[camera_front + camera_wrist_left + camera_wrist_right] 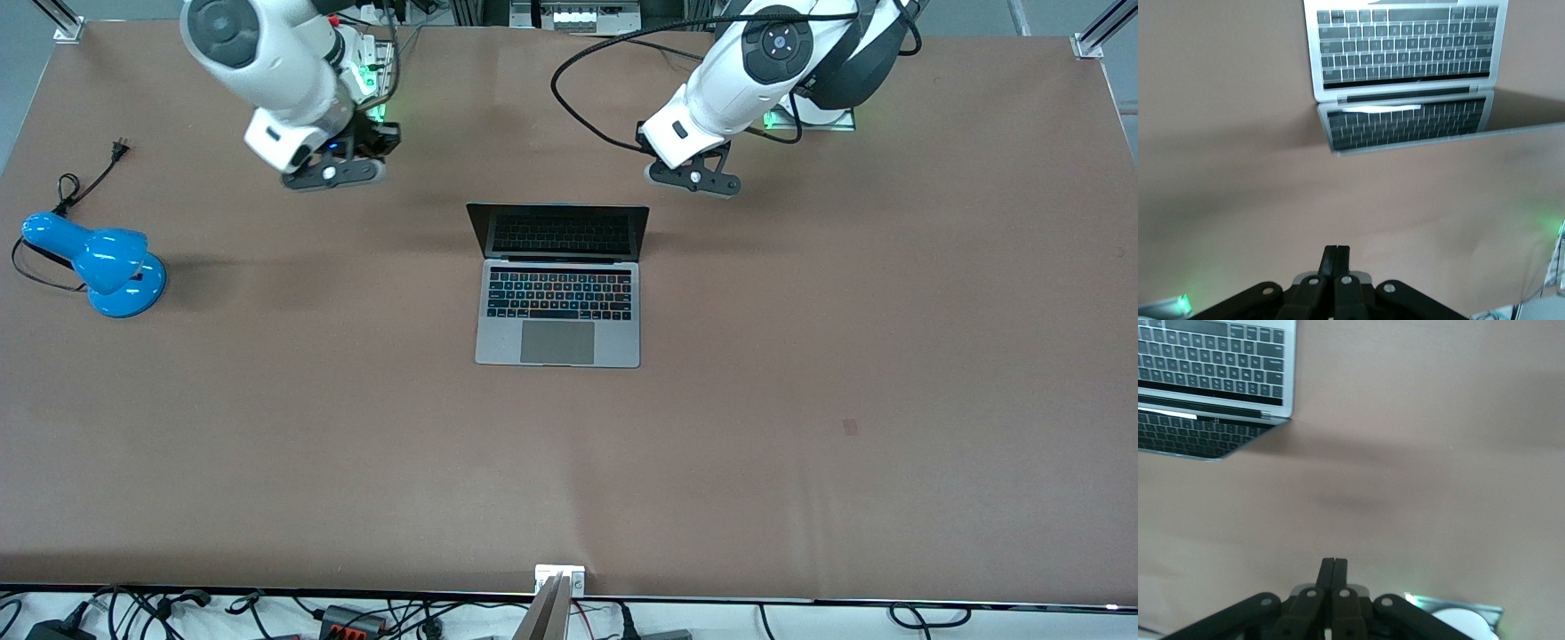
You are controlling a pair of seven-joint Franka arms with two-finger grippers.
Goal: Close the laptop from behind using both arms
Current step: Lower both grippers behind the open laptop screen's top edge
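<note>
While the laptop sits open mid-table, the left gripper and right gripper, fingers pressed together and holding nothing, hover over bare table near the bases. Uneven pushes on the lid could skid or twist it.

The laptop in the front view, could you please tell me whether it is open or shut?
Open: the laptop has its lid raised, with the keyboard and trackpad uncovered.

Both white arms reached down from their bases, the left claw and right claw each hanging above the surface, fingers pressed together.
</note>
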